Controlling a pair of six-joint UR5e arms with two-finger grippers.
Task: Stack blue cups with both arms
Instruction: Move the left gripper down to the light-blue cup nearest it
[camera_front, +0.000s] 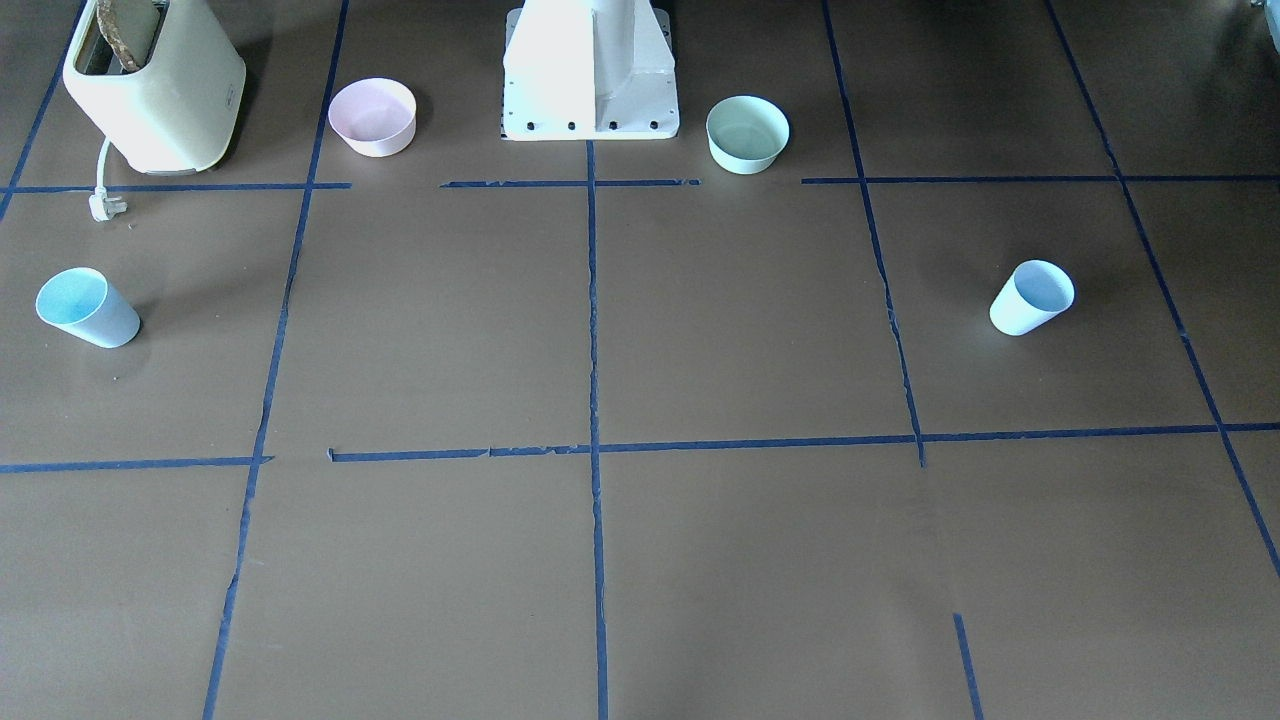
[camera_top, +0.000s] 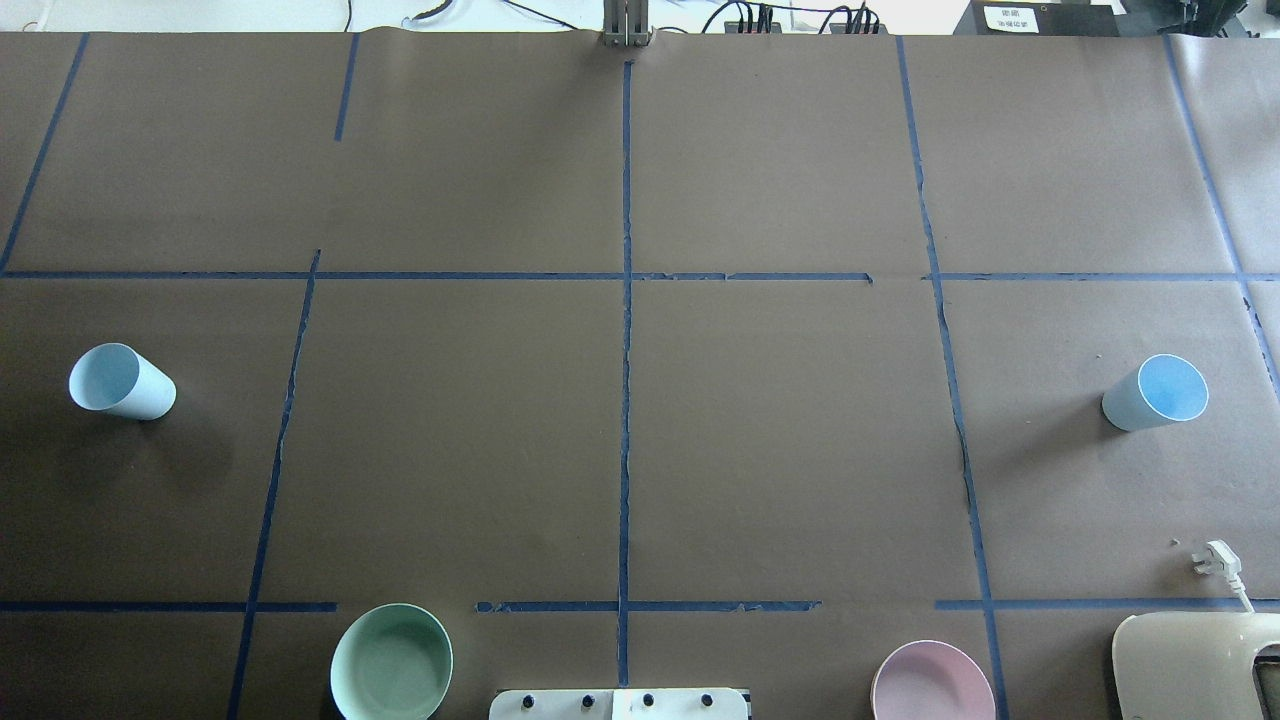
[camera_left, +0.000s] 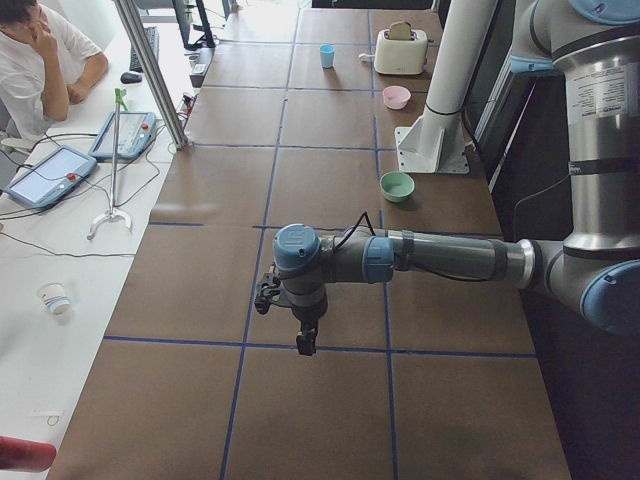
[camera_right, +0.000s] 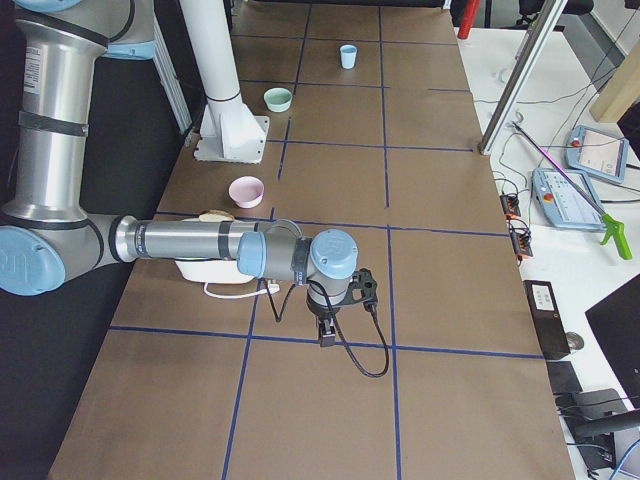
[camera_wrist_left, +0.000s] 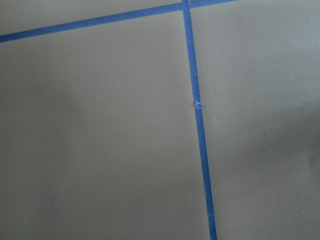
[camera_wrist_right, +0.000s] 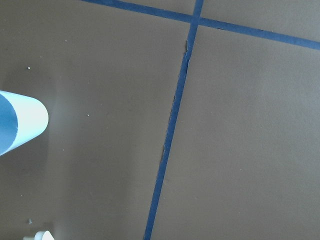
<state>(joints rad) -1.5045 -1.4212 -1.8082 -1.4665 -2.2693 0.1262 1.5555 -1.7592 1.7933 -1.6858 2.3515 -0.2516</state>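
Toast (camera_front: 128, 35) in toaster (camera_front: 175, 100); blue cups (camera_front: 88, 308) (camera_front: 1030, 298) apart

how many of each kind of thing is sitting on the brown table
pale-blue tapered plastic cups: 2
round bowls, pink and mint-green: 2
cream toaster with a white plug: 1
total: 5

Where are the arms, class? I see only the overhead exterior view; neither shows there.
Observer: Exterior left shows the left arm stretched over the table, left gripper pointing down.
Operator: And the right?
Observer: Exterior right shows the right arm likewise, right gripper pointing down.
Operator: Any cup in the wrist views?
Observer: The right wrist view catches one blue cup at its left edge.
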